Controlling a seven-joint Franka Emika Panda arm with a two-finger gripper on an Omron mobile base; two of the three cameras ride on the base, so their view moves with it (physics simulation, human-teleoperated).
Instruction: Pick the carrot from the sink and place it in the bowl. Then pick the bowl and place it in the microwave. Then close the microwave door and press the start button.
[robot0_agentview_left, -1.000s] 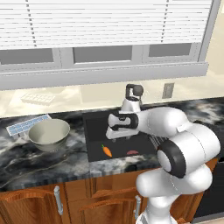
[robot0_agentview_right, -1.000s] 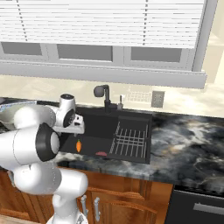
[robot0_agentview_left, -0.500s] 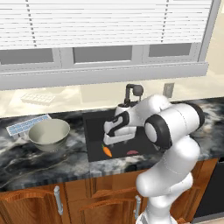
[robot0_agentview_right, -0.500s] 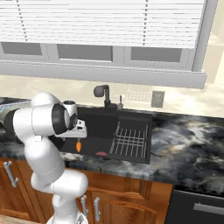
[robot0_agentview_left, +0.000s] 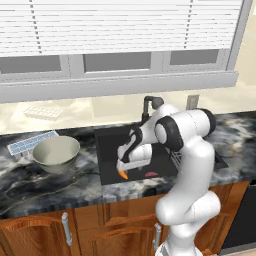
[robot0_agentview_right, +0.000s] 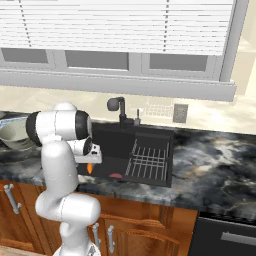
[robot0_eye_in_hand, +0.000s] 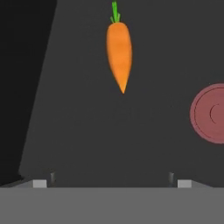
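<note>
The gripper (robot0_eye_in_hand: 111, 177) is held wide apart and empty above the sink (robot0_agentview_left: 107, 145) floor. The carrot (robot0_eye_in_hand: 119, 54) is seen lying untouched ahead, with bare floor around it and a reddish disc (robot0_eye_in_hand: 210, 113) apart. The bowl (robot0_agentview_left: 56, 153) is set on the surface (robot0_agentview_left: 30, 182) left of the basin.

Carrot (robot0_eye_in_hand: 119, 48): small, orange, tapered, green leafy tip; lying flat on sink floor, untouched. Sink (robot0_agentview_left: 107, 150): deep black basin set in marbled stone. Bowl (robot0_agentview_left: 55, 154): wide, round, pale grey-green, upright, empty, on counter well apart from carrot, beside sink.
</note>
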